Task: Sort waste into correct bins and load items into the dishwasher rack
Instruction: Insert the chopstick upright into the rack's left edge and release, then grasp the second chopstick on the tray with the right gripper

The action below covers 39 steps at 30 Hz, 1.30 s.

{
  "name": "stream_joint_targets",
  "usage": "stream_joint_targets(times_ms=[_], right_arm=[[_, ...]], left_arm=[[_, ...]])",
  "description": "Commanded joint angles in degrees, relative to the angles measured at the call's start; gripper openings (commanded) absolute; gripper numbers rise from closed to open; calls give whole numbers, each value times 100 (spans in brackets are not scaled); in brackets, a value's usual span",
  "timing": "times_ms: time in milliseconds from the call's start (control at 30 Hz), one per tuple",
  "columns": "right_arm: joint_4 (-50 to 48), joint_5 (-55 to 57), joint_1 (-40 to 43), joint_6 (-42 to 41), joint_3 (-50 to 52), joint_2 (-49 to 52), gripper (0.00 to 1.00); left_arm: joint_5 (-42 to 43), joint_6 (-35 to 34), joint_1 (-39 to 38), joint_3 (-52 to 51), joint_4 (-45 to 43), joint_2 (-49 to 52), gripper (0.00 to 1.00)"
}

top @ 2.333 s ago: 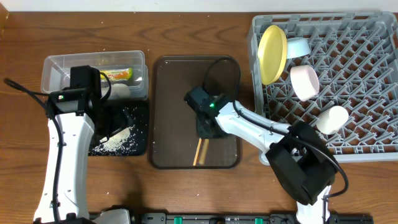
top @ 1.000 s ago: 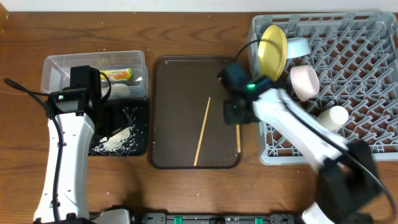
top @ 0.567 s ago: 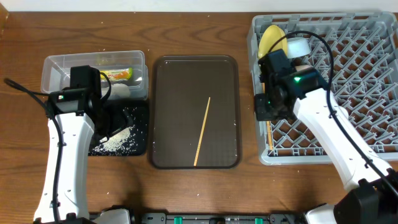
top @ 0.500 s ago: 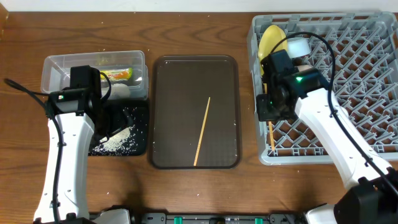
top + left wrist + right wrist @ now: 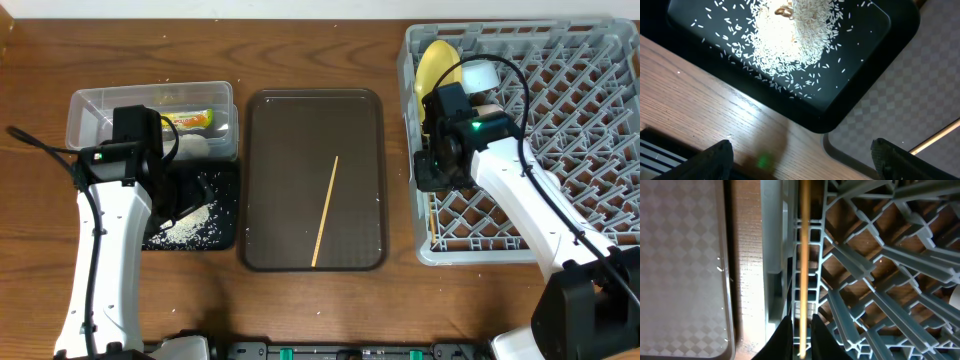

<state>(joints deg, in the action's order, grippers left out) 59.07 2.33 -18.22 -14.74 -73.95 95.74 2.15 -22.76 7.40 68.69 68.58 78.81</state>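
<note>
My right gripper (image 5: pixel 437 182) is over the left edge of the grey dishwasher rack (image 5: pixel 570 140), shut on a wooden chopstick (image 5: pixel 803 255) that points along the rack's left wall (image 5: pixel 771 240). The second chopstick (image 5: pixel 325 210) lies on the brown serving tray (image 5: pixel 270 130). The yellow plate (image 5: pixel 430 62) stands in the rack's far left corner with the light blue bowl (image 5: pixel 482 72) beside it; my arm hides the other dishes. My left gripper (image 5: pixel 802 165) is open and empty above the near corner of the black tray (image 5: pixel 875 50), which holds rice (image 5: pixel 790 35).
The clear tub (image 5: pixel 90 105) at the far left holds the green-and-orange wrapper (image 5: pixel 190 120) and a white scrap. The brown tray (image 5: pixel 680 255) lies just left of the rack, with a strip of bare table between them.
My right arm carried one chopstick from the brown tray rightward to the rack's left edge. Over the last half second it barely moved. The left arm has not moved.
</note>
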Motion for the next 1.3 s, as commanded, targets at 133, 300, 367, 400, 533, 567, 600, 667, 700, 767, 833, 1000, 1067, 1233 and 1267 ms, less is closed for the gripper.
stream_joint_targets(times_ms=[133,300,367,400,533,567,600,667,700,767,833,1000,1067,1233,1267], right_arm=[[11,7,20,63,-31,-17,23],[-11,-308,-11,57,-350,-306,26],[-92,-466,-59,-9,-518,-466,26],[-190,-627,-90,-26,-566,-540,27],[-793,-1381,-350,-92,-586,-697,31],[-874,-1438,-442,-184,-584,-686,33],[-942,-1438,-553,-282,-584,-645,34],[-1095,-1438,-813,-472,-584,-525,39],[-1185,-1438,-955,-522,-584,-439,40],[-1394,-1432,-1296,-566,-584,-195,42],[-1574,-1338,-1611,-691,-584,85,45],[-1681,-785,-2192,-1419,-584,916,47],[-1731,-787,-2319,-1510,-584,1250,47],[-1814,-739,-2481,-1888,-584,1880,43],[-1829,-671,-2500,-1954,-584,1965,42]], left_arm=[[-92,-46,20,-22,15,-20,91],[-92,-46,17,-22,15,-20,91],[-92,-46,17,-22,13,-20,91],[-92,-46,20,-22,13,-20,91],[-92,-48,17,-22,9,-20,91],[-92,-48,20,-22,7,-20,91],[-92,-46,20,-22,2,-20,91],[-92,-48,20,-22,2,-20,91],[-92,-46,20,-22,2,-20,91],[-92,-46,20,-22,0,-20,91],[-92,-46,20,-22,0,-20,91],[-92,-46,17,-22,2,-20,91],[-92,-46,20,-22,2,-20,91],[-92,-46,17,-22,2,-20,91],[-92,-46,17,-22,2,-20,91]])
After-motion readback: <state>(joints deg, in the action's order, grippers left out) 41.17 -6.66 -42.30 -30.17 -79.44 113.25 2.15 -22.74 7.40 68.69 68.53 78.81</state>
